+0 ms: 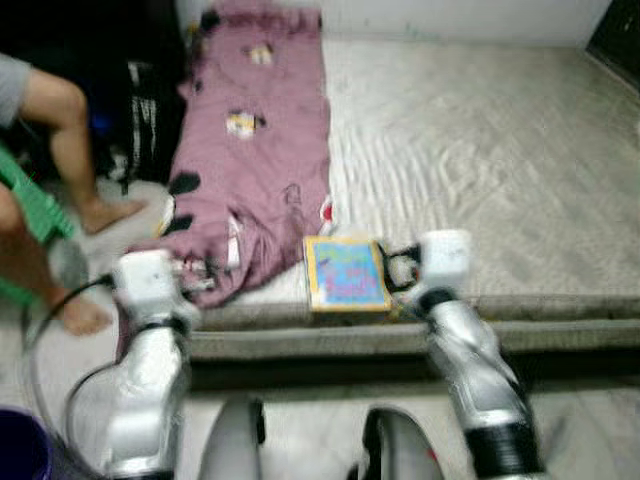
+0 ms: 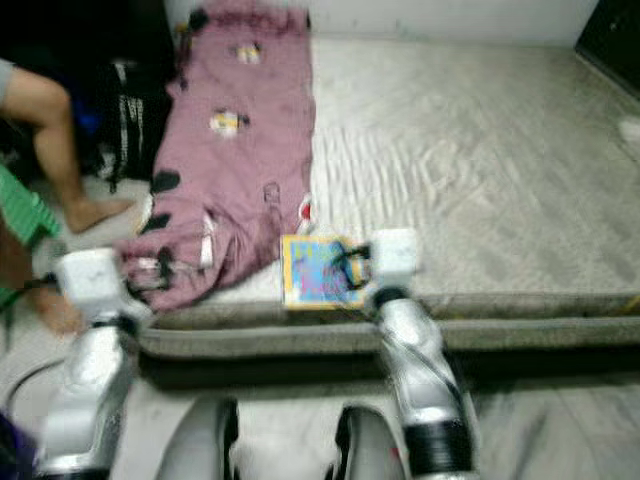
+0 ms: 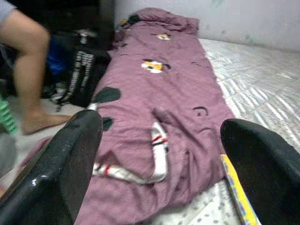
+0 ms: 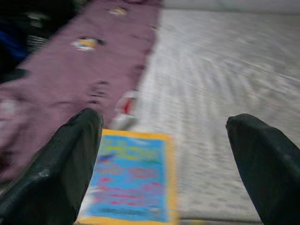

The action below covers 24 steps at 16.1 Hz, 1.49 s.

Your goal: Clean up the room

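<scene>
1. At the far left, a seated person's bare leg (image 1: 62,130) and foot rest on the floor beside a green chair (image 1: 30,205) and dark bags (image 3: 79,70).
2. Next, the left gripper (image 3: 159,168) hovers over the near corner of a mauve blanket (image 1: 255,150), its 2 black fingers (image 3: 61,164) spread wide apart and holding nothing.
3. Running up the left side of a low grey mattress (image 1: 480,150), the blanket lies rumpled, printed with small cartoon patches.
4. Just beside the blanket's near edge, a blue book with a yellow border (image 1: 346,273) lies flat at the mattress's front edge.
5. Right of the book, the right gripper (image 4: 164,159) hovers above it, fingers (image 4: 61,168) wide apart, empty.
</scene>
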Available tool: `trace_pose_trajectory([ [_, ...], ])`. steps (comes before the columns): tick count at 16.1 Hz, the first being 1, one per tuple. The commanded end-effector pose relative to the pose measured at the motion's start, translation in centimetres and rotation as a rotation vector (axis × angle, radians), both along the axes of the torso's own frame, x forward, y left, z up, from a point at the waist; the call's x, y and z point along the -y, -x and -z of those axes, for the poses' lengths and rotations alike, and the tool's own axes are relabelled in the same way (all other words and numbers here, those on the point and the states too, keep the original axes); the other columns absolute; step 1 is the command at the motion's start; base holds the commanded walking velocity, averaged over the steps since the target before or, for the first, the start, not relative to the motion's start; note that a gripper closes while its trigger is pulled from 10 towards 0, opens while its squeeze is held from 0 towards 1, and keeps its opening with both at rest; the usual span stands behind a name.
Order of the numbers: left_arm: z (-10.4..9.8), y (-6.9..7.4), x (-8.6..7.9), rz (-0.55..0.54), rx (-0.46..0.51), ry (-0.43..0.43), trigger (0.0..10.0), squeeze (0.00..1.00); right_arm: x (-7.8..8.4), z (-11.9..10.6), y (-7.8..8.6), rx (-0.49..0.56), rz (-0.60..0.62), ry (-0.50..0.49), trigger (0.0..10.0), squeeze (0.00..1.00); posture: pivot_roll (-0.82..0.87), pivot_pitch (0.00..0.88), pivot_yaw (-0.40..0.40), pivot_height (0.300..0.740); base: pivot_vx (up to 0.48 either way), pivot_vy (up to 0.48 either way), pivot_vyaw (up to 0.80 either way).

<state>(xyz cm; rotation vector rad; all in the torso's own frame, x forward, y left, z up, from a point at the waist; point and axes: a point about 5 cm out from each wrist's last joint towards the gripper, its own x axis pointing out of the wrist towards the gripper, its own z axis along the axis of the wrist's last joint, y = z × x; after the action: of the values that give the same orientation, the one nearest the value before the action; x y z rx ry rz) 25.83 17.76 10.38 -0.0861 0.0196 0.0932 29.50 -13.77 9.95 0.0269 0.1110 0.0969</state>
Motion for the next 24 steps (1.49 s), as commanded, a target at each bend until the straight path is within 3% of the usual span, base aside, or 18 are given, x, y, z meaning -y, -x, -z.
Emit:
trace_pose_trajectory([
  [1, 0.0, 0.1, -0.9, -0.022, -0.006, -0.012, 10.0, 0.0, -0.8, -0.3, -0.1, 0.006, -0.017, -0.019, 10.0, 0.0, 0.07, 0.049, -0.033, 0.637, 0.296, 0.0, 0.0],
  [7, 0.3, -0.3, -0.6, -0.017, -0.026, 0.004, 10.0, 0.0, -0.5, 0.0, -0.3, -0.015, 0.023, -0.045, 10.0, 0.0, 0.07, 0.042, -0.033, 0.637, 0.094, 0.0, 0.0],
  [16, -0.2, -0.6, -0.2, -0.015, 0.008, 0.001, 10.0, 0.0, 0.2, 0.0, -0.7, -0.025, 0.058, -0.033, 10.0, 0.0, 0.07, 0.034, -0.034, 0.637, 0.0, 0.0, -0.8],
  [22, -0.2, -0.7, -0.1, -0.016, 0.012, 0.002, 10.0, 0.0, -0.5, -0.2, -0.6, 0.002, 0.005, -0.008, 10.0, 0.0, 0.07, 0.031, -0.033, 0.637, 0.0, 0.0, 0.0],
  [24, -0.2, -0.7, 0.0, -0.018, 0.01, 0.002, 10.0, 0.0, -1.0, -0.3, -0.5, 0.014, -0.03, 0.006, 10.0, 0.0, 0.07, 0.031, -0.033, 0.637, 0.0, 0.0, 0.8],
])
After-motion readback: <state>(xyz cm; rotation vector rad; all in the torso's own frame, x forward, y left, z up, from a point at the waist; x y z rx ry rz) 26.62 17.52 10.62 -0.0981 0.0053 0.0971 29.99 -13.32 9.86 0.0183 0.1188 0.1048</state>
